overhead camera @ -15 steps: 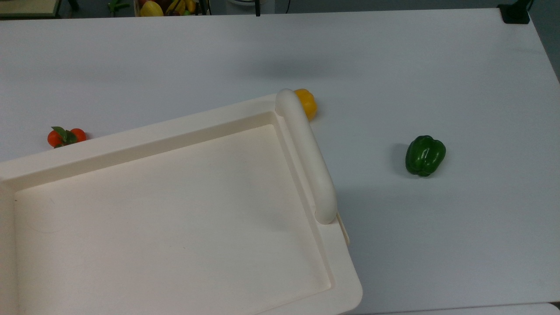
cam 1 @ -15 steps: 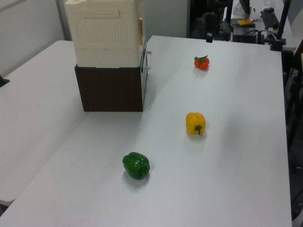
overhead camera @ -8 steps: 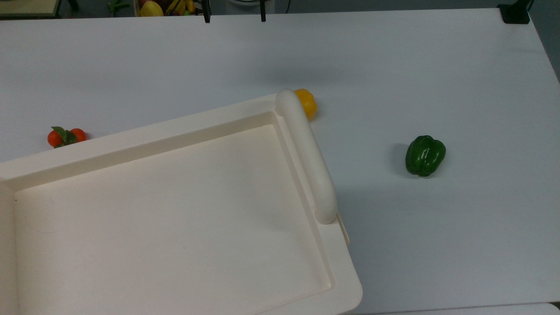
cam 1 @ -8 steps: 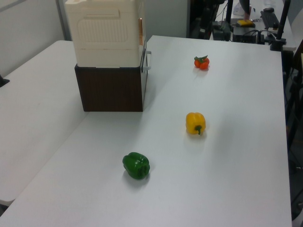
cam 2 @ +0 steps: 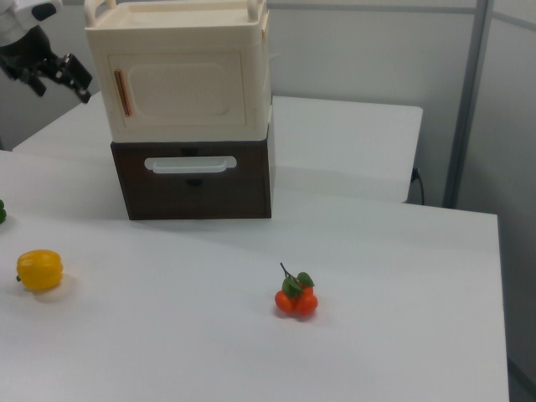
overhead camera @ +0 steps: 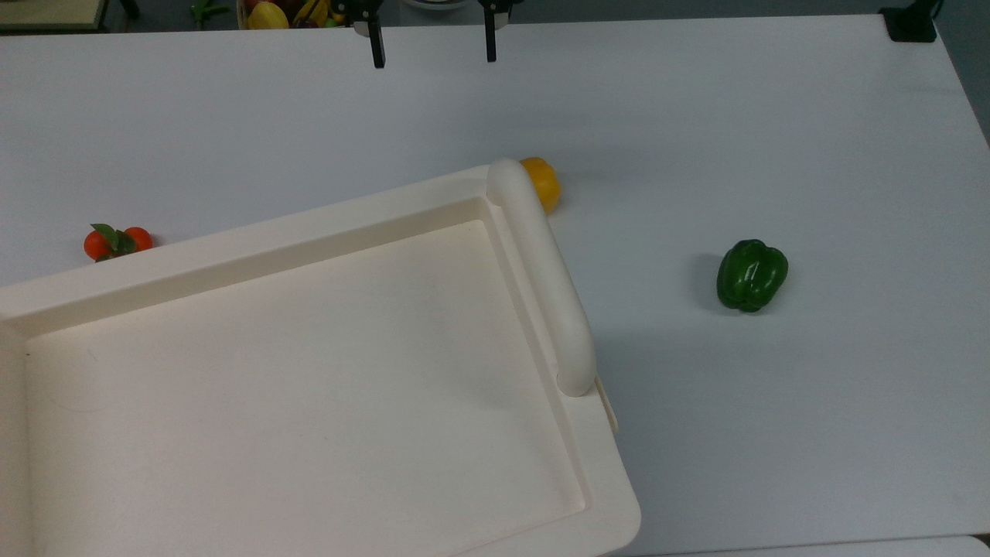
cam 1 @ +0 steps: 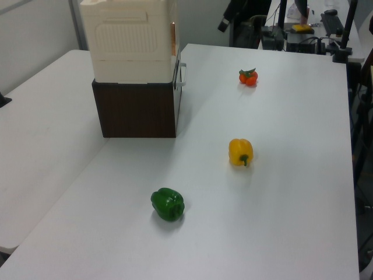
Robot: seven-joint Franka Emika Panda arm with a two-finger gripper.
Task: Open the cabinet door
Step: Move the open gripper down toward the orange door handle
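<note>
Your cabinet [cam 2: 188,109] is sitting on the white table [cam 2: 377,335], its cabinet door [cam 2: 180,92] lying flush, while your gripper [overhead camera: 433,52] is hanging spread wide, gripping nothing, at the top view's twelve o'clock.

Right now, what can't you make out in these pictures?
- Yellow bell pepper: top view, partly hidden behind the cabinet's rounded bar.
- Claw: top view, its body cut off by the upper edge, fingers apart.
- Green bell pepper: right view, cut off by the right view's left edge.
</note>
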